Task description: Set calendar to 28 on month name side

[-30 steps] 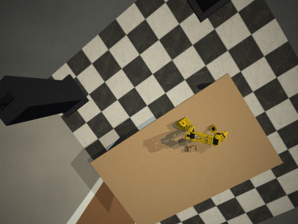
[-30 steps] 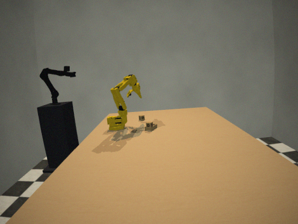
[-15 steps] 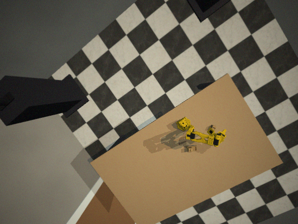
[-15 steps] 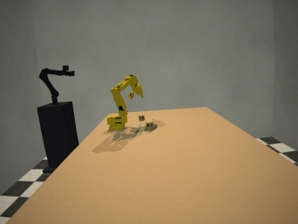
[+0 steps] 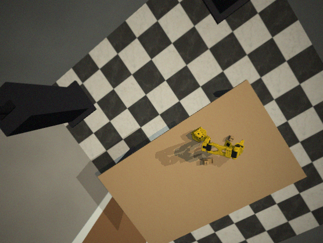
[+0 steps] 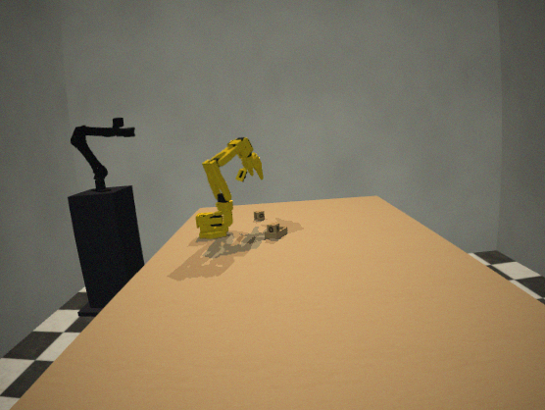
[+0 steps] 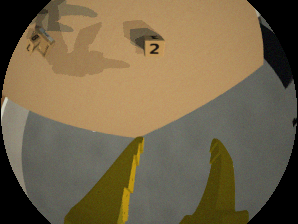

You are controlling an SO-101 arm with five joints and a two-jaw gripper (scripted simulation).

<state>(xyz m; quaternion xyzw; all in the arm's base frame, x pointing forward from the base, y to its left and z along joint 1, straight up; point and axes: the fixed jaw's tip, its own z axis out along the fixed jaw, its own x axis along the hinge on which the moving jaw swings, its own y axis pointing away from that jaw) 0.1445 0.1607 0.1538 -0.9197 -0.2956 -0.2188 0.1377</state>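
The yellow arm [image 6: 219,182] stands near the table's [image 6: 343,314] far left corner, its gripper [image 6: 251,172] raised in the air, jaws partly open with nothing between them. 1 cube [image 7: 153,47] sits alone on the tabletop, a 2 showing. The tray [image 6: 276,233] lies near it, closer to the near edge, holding the other cube [image 6: 272,228].
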